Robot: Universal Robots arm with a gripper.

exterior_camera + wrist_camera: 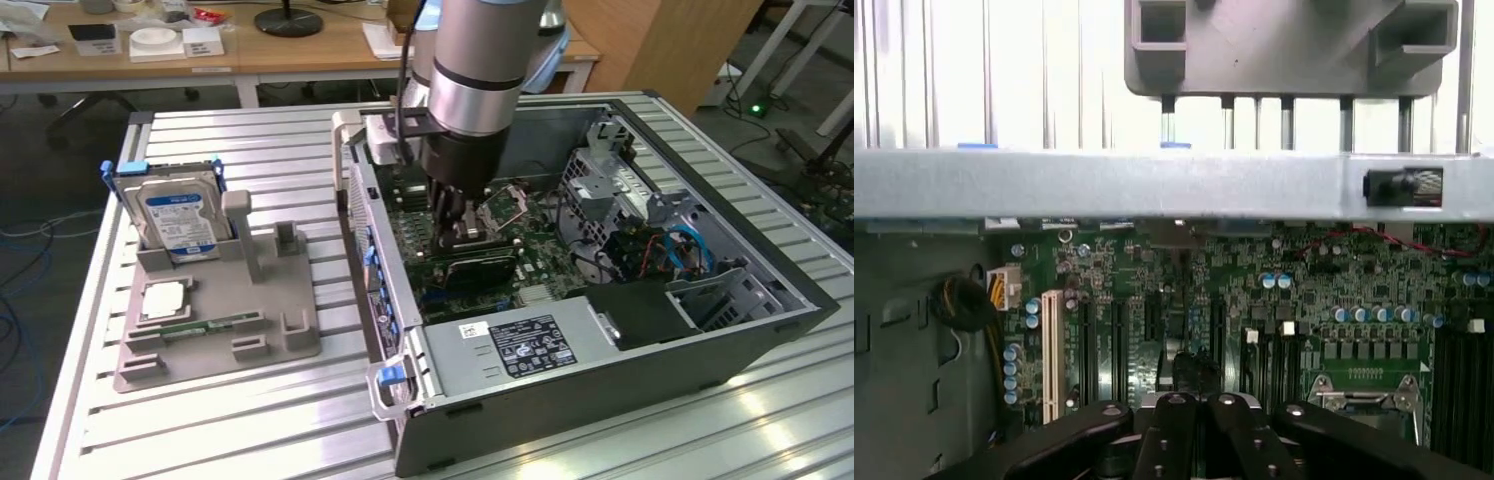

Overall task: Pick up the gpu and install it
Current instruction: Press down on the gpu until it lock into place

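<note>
Inside the open computer case (694,330), the gripper (461,222) is hanging over the motherboard (1304,290) with its fingers (1174,440) pressed together. At six o'clock from it, the gpu (467,268) is lying seated on the board.

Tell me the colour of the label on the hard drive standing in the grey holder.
Blue and white label, clearest in the exterior view.

Robotics lab/workshop: ribbed aluminium-slat bench (267,150) w/ open black desktop PC case (601,370), grey 3D-printed parts fixture (214,320), wooden desks (267,55) behind, cables on floor.
</note>
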